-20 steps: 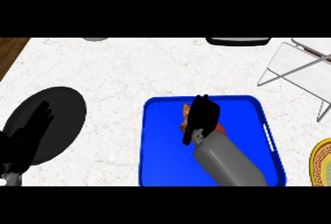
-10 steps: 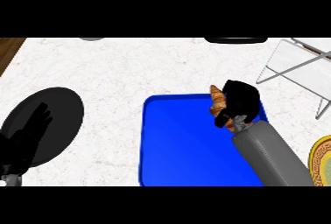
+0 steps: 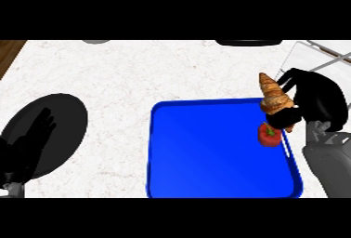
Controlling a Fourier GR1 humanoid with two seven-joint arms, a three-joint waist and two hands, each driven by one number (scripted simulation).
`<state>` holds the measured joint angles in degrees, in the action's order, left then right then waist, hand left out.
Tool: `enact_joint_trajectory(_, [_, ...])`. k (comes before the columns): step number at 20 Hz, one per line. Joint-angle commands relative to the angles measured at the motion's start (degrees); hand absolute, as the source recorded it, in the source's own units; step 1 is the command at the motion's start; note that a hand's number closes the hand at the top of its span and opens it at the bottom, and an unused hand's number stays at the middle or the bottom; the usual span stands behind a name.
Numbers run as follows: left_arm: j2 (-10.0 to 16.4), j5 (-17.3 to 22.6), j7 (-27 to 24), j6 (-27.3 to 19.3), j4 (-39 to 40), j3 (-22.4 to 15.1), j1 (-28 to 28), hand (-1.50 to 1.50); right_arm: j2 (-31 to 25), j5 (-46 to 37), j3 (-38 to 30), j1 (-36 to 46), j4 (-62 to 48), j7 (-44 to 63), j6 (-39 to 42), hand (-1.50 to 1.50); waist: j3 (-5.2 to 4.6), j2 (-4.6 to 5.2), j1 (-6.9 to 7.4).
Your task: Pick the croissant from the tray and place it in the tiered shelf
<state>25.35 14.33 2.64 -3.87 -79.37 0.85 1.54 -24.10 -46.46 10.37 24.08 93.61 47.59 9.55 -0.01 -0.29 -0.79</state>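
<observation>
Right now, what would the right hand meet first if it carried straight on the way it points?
Probably the tiered shelf's wire frame just beyond the right hand, which holds the croissant; relative height is unclear.

Golden-brown croissant (image 3: pixel 274 96) points away, over far-right corner of blue tray (image 3: pixel 205 153).

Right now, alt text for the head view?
The right hand holds the croissant over the tray's far right corner, near the shelf. A red fruit lies on the tray; the left hand rests over a black plate.
</observation>
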Motion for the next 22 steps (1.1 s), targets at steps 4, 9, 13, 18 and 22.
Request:
enact_joint_trajectory(4, [-2.0, -2.2, -0.6, -1.3, 0.8, -0.9, 0.4, 0.00, 3.2, 7.1, -7.9, 0.8, 18.3, 10.1, 2.8, 1.50, -0.04, -0.11, -0.34])
enact_joint_trajectory(9, [-1.9, -1.6, 1.8, -0.7, -5.1, -0.8, 3.5, 0.00, 0.1, 13.2, -16.6, 3.3, 28.4, 15.8, 7.7, 1.50, 0.00, -0.18, 0.39])
enact_joint_trajectory(13, [-3.0, -2.6, 0.5, 0.3, -1.1, -0.3, 0.6, 0.00, -3.4, 15.6, -20.6, 8.7, 29.7, 19.5, 11.7, 1.50, -0.04, 0.11, 0.67])
enact_joint_trajectory(18, [-0.9, -1.8, 1.3, 2.5, -1.5, 1.9, 0.6, 0.00, -8.9, 17.6, -24.0, 16.8, 27.4, 22.4, 13.8, 1.50, -0.10, 0.10, 0.90])
enact_joint_trajectory(22, [-3.4, -3.8, -0.6, 1.1, -0.5, 0.4, 1.7, 0.00, -13.3, 12.8, -23.3, 16.3, 24.6, 19.4, 13.9, 1.50, -0.11, 0.16, 0.91])
